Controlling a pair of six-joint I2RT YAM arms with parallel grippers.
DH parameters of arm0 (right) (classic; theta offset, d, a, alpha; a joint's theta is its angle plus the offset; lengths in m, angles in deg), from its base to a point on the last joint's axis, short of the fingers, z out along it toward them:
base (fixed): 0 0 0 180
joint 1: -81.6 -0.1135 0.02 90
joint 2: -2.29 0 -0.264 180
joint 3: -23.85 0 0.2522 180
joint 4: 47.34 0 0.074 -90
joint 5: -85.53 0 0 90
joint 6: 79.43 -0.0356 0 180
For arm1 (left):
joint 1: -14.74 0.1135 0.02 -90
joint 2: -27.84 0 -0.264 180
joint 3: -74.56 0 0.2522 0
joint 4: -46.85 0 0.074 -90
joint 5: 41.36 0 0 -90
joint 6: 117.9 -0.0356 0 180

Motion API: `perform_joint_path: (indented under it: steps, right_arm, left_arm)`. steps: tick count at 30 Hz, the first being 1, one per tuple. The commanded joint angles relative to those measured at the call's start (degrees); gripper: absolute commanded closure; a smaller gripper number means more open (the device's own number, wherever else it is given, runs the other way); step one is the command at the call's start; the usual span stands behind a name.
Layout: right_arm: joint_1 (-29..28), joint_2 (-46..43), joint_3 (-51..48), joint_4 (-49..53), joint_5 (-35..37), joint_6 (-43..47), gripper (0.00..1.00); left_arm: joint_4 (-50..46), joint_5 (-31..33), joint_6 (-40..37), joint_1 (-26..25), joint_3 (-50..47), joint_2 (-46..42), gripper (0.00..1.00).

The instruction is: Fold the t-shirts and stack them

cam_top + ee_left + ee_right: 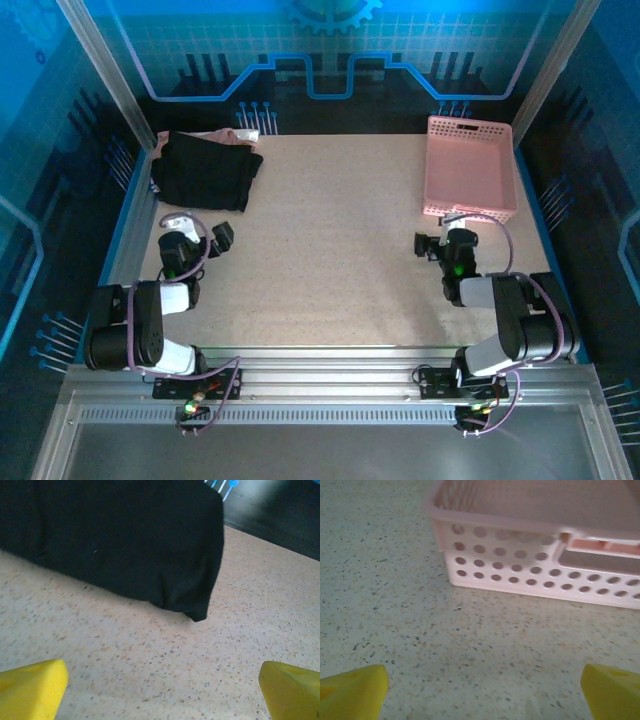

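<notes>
Sitting wide open with nothing in it, the left gripper (162,692) points at the black t-shirt (205,172), which lies folded in the far-left corner of the table (330,270), close but not touching. A bit of the pink t-shirt (238,134) peeks out behind the black one. The right gripper (482,695) is just as wide and empty, facing the near wall of the pink basket (520,570) at far right.
</notes>
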Motion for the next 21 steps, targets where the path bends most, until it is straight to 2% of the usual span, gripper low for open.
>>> perform_joint_path:
  steps: [1, 3, 4, 5, 6, 12, 21]
  right_arm:
    - [-0.7, -0.3, 2.2, -3.7, 0.0, 1.5, 0.00]
    - [-0.8, -0.2, 2.0, -4.2, 0.1, 1.7, 0.00]
    - [-0.8, 0.1, 1.9, -4.9, 0.2, 1.8, 0.00]
    - [-0.9, 0.0, 2.1, -4.4, 0.3, 1.8, 0.00]
    - [-1.1, 0.1, 2.0, -4.6, 0.5, 2.0, 0.00]
    - [-2.5, 0.3, 2.2, -4.7, 2.7, 2.8, 0.00]
    - [-1.0, 0.0, 2.2, -4.4, -0.1, 2.1, 0.00]
  left_arm:
    - [3.2, 5.6, -7.7, -5.6, 1.3, 2.2, 0.01]
    - [13.4, 12.2, -11.7, -9.9, 0.5, 8.5, 0.01]
    - [4.4, 13.9, -10.0, -10.0, 2.1, 5.6, 0.01]
    - [2.2, 16.4, -8.8, -9.9, 3.1, 5.4, 0.01]
    - [6.5, 17.1, -8.9, -9.7, 2.5, 6.9, 0.01]
    - [6.0, 17.1, -8.5, -9.5, 2.5, 6.6, 0.01]
    - [5.8, 17.0, -8.5, -9.5, 2.5, 6.6, 0.01]
